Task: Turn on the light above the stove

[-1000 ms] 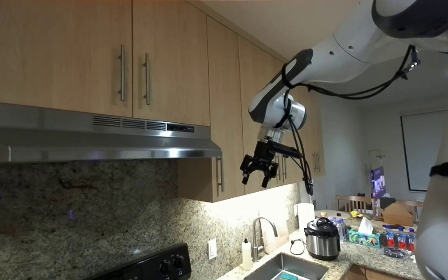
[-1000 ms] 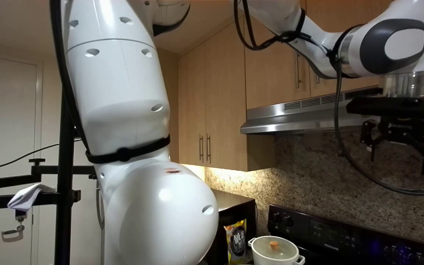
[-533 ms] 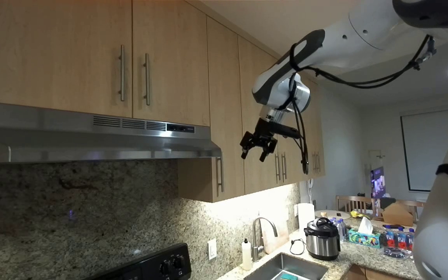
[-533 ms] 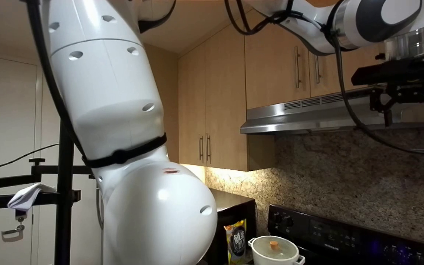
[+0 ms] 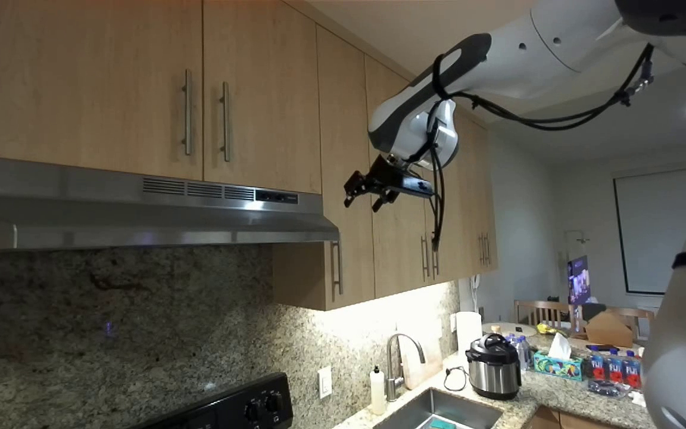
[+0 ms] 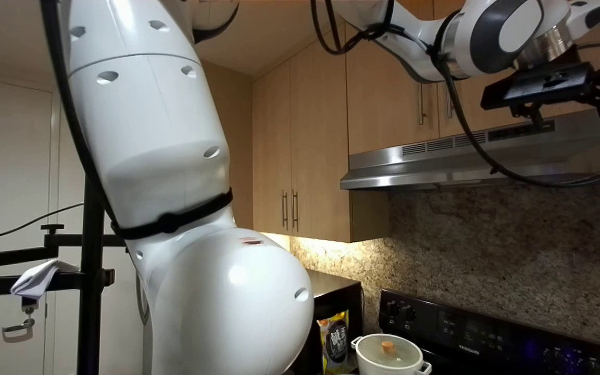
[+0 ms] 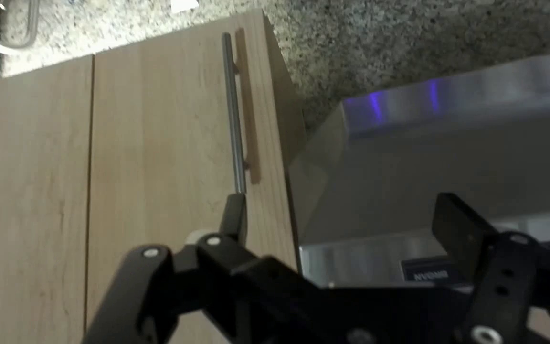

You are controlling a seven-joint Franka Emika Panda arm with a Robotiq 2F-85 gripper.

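Two bar handles sit above the range hood in an exterior view; beneath the hood, one black stove shows two knobs. At the hood's right end sits the control panel, reading "BROAN" and partly blocked by one finger in the wrist view; the light itself cannot be made out. Right of the hood, and apart from it, one gripper hangs with jaws spread. Farther right and lower than the hood stand one faucet, one pressure cooker, one tissue box and three bottles marked "FIJI."
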